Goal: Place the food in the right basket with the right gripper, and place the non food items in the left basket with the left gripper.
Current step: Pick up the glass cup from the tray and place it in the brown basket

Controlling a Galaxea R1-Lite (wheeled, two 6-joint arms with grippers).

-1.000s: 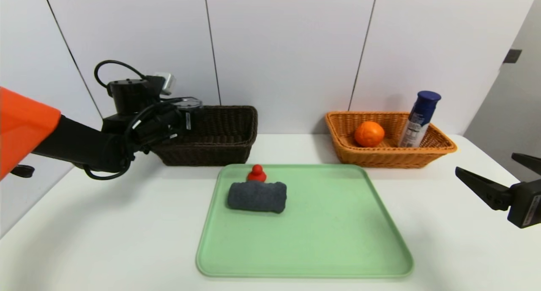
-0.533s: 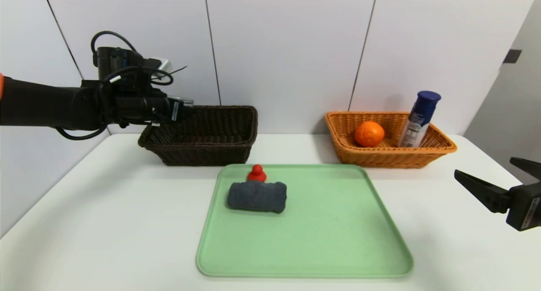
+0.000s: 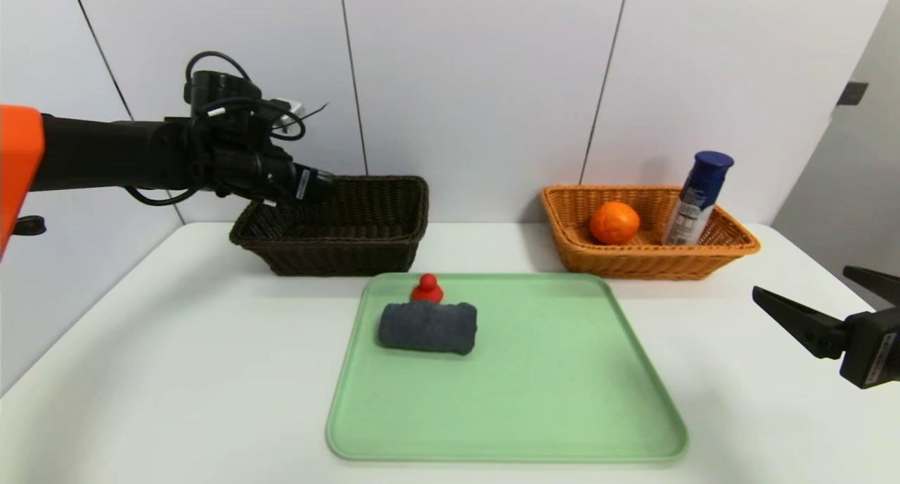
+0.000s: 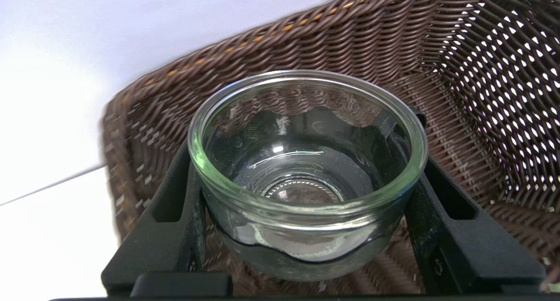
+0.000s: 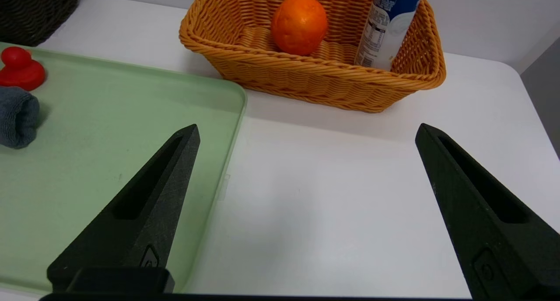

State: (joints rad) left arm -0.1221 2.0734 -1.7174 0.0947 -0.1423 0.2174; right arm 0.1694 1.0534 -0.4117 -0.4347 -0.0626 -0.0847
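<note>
The left hand (image 4: 306, 174), above the dark brown wicker basket (image 3: 344, 241), grasped a round clear glass bowl (image 4: 306, 248). The right hand (image 5: 307, 128), spread and unladen, was over the white tabletop (image 5: 306, 231). A rolled dark grey cloth (image 3: 427, 327) lay on the green tray (image 3: 548, 378).

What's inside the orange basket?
The orange basket holds an orange fruit and a leaning canister with a blue cap. In the head view, its front wall hides part of the basket floor, so anything low behind it can't be ruled out there.
</note>
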